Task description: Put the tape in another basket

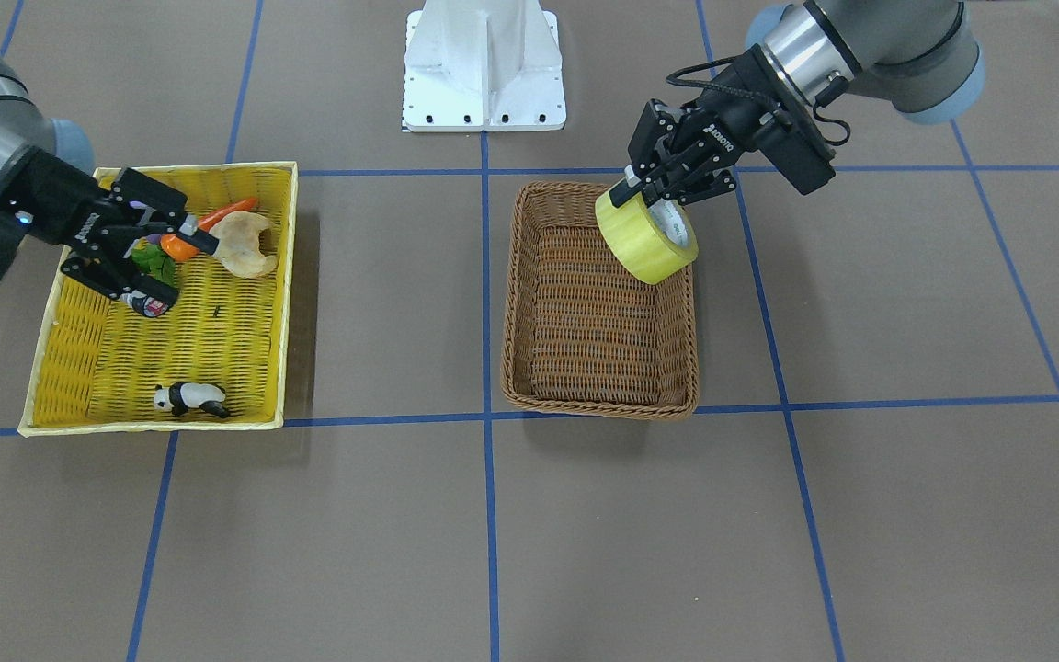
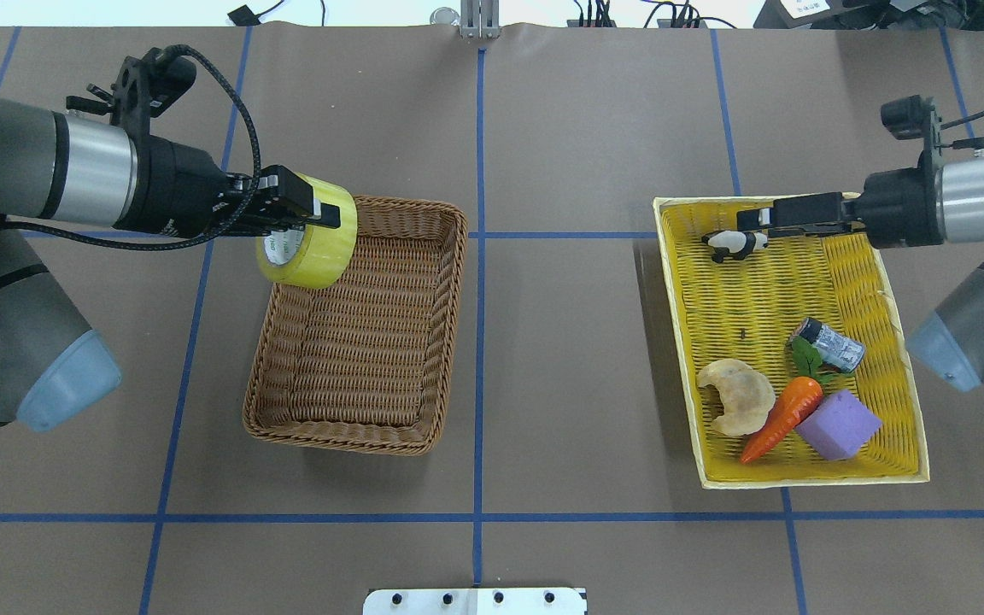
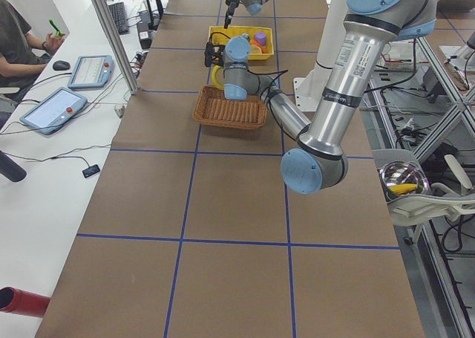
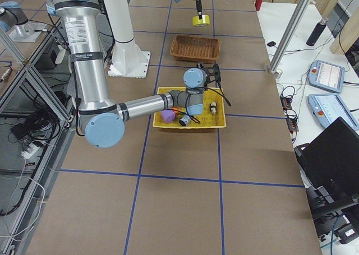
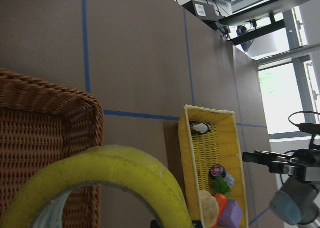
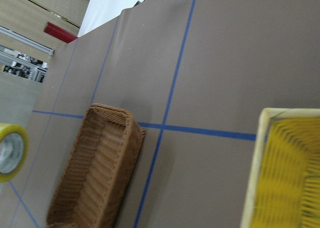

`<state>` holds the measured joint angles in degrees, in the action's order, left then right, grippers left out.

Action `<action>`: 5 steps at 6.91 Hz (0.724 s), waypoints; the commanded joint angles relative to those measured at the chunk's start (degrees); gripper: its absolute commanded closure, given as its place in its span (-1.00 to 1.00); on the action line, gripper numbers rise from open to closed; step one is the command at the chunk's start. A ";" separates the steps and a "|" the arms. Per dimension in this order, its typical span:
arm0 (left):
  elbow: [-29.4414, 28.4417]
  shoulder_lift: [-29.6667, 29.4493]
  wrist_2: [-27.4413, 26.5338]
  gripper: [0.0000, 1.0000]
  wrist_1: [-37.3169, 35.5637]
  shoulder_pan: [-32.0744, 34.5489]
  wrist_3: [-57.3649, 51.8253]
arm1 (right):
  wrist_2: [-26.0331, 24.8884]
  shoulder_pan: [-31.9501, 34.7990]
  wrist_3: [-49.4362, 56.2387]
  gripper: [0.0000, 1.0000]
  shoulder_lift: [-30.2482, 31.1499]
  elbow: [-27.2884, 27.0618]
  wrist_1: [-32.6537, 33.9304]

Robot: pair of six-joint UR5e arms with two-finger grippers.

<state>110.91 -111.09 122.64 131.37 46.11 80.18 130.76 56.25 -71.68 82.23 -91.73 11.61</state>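
My left gripper [image 1: 649,198] is shut on the yellow-green tape roll [image 1: 644,241], one finger inside its white core. It holds the roll tilted in the air above the far left corner of the brown wicker basket [image 1: 598,405]. The overhead view shows the tape [image 2: 308,252] over the basket's rim [image 2: 334,436] with the left gripper [image 2: 304,218] on it. The left wrist view shows the tape's edge [image 5: 110,173] close up. My right gripper [image 1: 185,274] is open and empty, hovering over the yellow tray [image 1: 42,405].
The yellow tray [image 2: 808,478] holds a toy panda [image 2: 733,244], a small can [image 2: 829,344], a carrot [image 2: 778,418], a purple block [image 2: 838,423] and a pale bread-like piece [image 2: 740,395]. The white robot base [image 1: 483,64] stands at the table's edge.
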 commanded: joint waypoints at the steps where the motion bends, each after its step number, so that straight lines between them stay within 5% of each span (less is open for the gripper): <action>1: 4.58 -0.70 -2.82 1.00 -19.17 -0.84 -6.93 | 1.59 5.78 16.49 -1.00 1.97 -0.38 15.02; 2: 4.41 -1.32 -8.41 1.00 -22.36 -4.85 -7.83 | 2.74 7.80 25.01 -1.00 1.62 -0.82 24.68; 5: 3.62 -7.12 -11.01 1.00 -38.27 -7.34 -10.28 | 3.10 14.92 48.24 -1.00 1.96 -0.38 44.13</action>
<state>115.00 -116.81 112.60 97.45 39.96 71.44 133.67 68.66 -31.28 84.02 -92.30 48.18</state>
